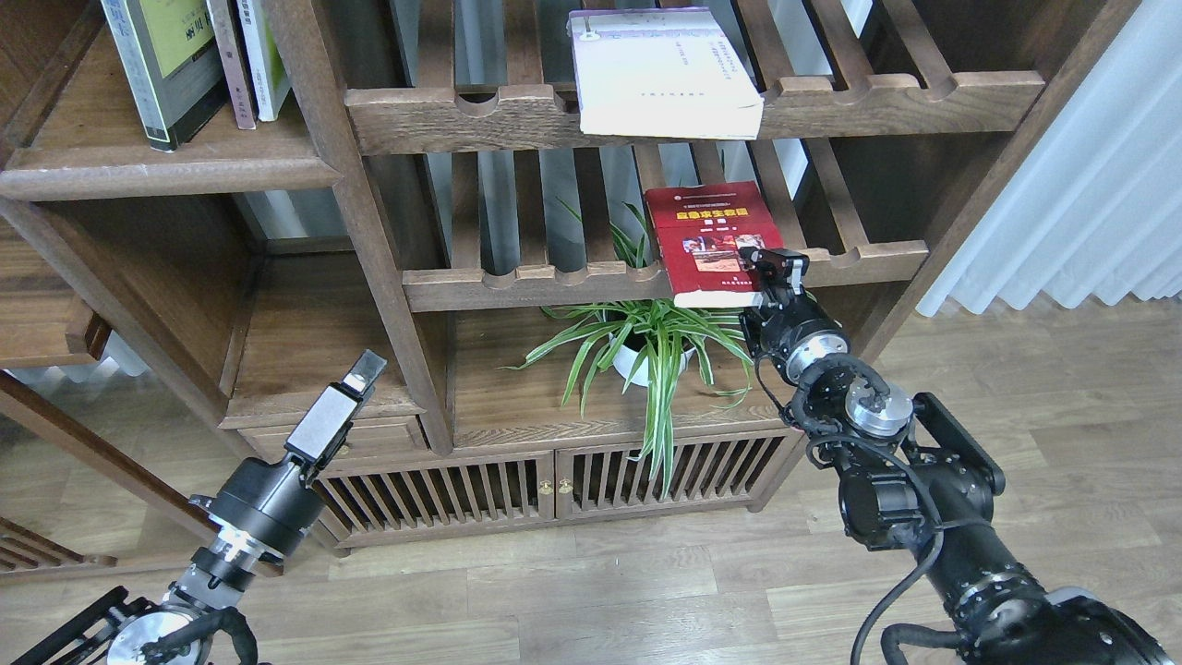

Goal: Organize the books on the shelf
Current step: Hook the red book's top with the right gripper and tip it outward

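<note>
The dark red book (711, 245) lies flat on the middle slatted rack, its front end over the rail. My right gripper (778, 271) is at the book's front right corner, with a finger over the cover; its dark fingers cannot be told apart. The white book (660, 74) lies flat on the upper slatted rack. The grey-black book with a yellow-green panel (157, 65) stands on the solid shelf (166, 171) at the top left. My left gripper (362, 374) hangs low at the left, empty and seen side-on.
A thin brown book (231, 60) and a white-green book (266, 55) stand beside the grey-black one. A potted spider plant (646, 346) sits under the red book. A cabinet with slatted doors (554, 485) stands below. White curtains (1080, 185) hang at the right.
</note>
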{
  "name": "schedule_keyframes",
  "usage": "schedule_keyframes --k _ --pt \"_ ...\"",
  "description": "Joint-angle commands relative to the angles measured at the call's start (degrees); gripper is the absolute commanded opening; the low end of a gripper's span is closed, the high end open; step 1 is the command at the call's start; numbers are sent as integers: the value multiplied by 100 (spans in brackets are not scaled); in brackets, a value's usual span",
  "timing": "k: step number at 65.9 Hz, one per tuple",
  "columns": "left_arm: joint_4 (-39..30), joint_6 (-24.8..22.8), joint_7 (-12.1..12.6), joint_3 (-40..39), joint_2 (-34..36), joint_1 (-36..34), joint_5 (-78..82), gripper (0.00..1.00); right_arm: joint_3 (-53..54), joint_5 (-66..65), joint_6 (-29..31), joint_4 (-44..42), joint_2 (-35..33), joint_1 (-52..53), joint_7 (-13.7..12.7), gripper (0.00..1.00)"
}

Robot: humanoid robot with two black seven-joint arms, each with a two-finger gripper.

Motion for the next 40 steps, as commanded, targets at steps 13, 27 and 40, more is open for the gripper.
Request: schedule_keyframes --k 13,27,40 --pt "0 0 -9 19 -60 8 -18 98 0 2 619 83 0 -141 -61 5" --pt "17 0 -9 36 -218 -27 -211 95 -52 195 1322 970 0 -887 -579 4" --pt "-18 0 439 458 -78 -150 -1222 94 -158 257 2667 1358 0 -1662 -1098 3"
